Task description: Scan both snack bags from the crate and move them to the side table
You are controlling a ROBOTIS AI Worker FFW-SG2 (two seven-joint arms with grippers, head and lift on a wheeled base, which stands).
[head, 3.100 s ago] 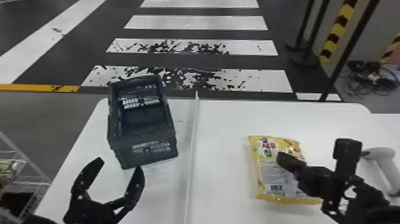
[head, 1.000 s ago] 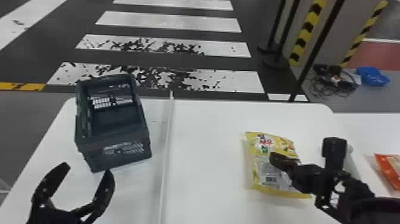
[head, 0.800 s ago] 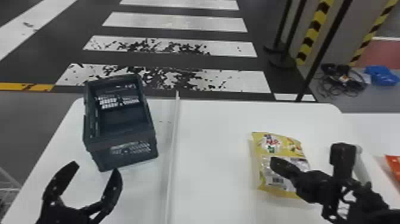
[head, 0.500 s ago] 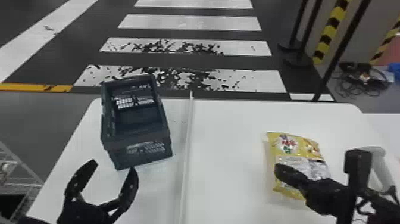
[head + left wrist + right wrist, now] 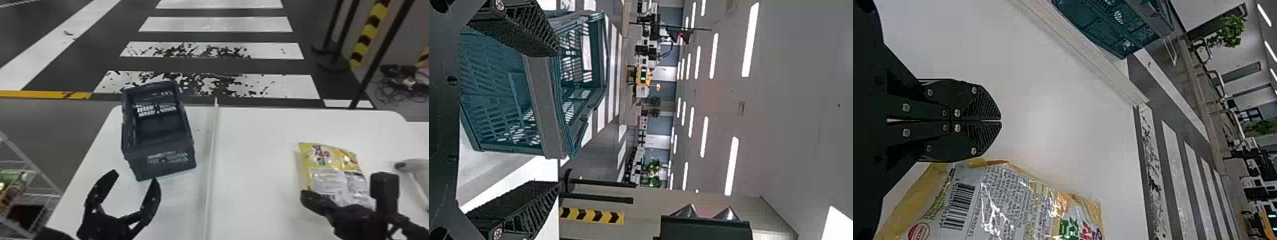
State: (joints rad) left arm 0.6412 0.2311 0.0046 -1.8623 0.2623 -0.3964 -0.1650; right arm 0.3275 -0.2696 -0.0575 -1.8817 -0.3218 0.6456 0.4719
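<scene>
In the head view my left gripper [image 5: 135,178] stands open at the near side of the dark crate [image 5: 169,162]. In the left wrist view the left gripper [image 5: 558,119] faces the crate [image 5: 549,105], its fingers apart and nothing between them. The yellow snack bag [image 5: 332,169] lies flat on the table, its near edge behind my right gripper [image 5: 306,197]. The right wrist view has the right gripper [image 5: 1001,121] shut on nothing, beside the bag [image 5: 1013,200], whose barcode faces up. A light grey scanner [image 5: 416,178] lies at the table's right side.
A raised white strip [image 5: 210,159] runs front to back between crate and bag on the table [image 5: 261,140]. Another white surface, the side table [image 5: 419,131], adjoins at the right. A wire rack [image 5: 38,188] stands at the left.
The bag has slid right relative to the crate, and my right gripper is nearer its left near edge. The head view swung right, past an orange bag, then back left.
</scene>
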